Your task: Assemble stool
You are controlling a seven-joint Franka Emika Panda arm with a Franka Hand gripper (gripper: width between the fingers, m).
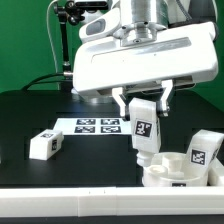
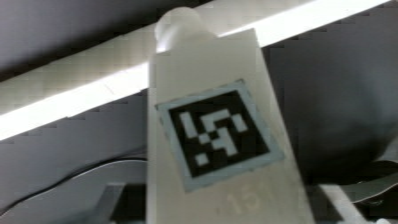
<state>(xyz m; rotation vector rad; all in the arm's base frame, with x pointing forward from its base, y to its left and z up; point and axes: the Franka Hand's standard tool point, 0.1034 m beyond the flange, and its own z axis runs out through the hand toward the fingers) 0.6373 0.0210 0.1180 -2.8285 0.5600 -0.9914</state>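
Observation:
In the exterior view my gripper (image 1: pixel 144 110) is shut on a white stool leg (image 1: pixel 143 130) and holds it upright, its marker tag facing the camera. The leg's lower end hangs just over the near-left rim of the round white seat (image 1: pixel 185 175), which lies at the exterior view's lower right; I cannot tell whether they touch. A second leg (image 1: pixel 205 148) leans at the seat's far right side. A third leg (image 1: pixel 45 143) lies on the black table to the left. In the wrist view the held leg (image 2: pixel 214 120) fills the frame between my fingers (image 2: pixel 121 200).
The marker board (image 1: pixel 100 126) lies flat behind the held leg. A long white bar (image 1: pixel 70 205) runs along the table's front edge. In the wrist view a pale band (image 2: pixel 71 105) crosses behind the leg.

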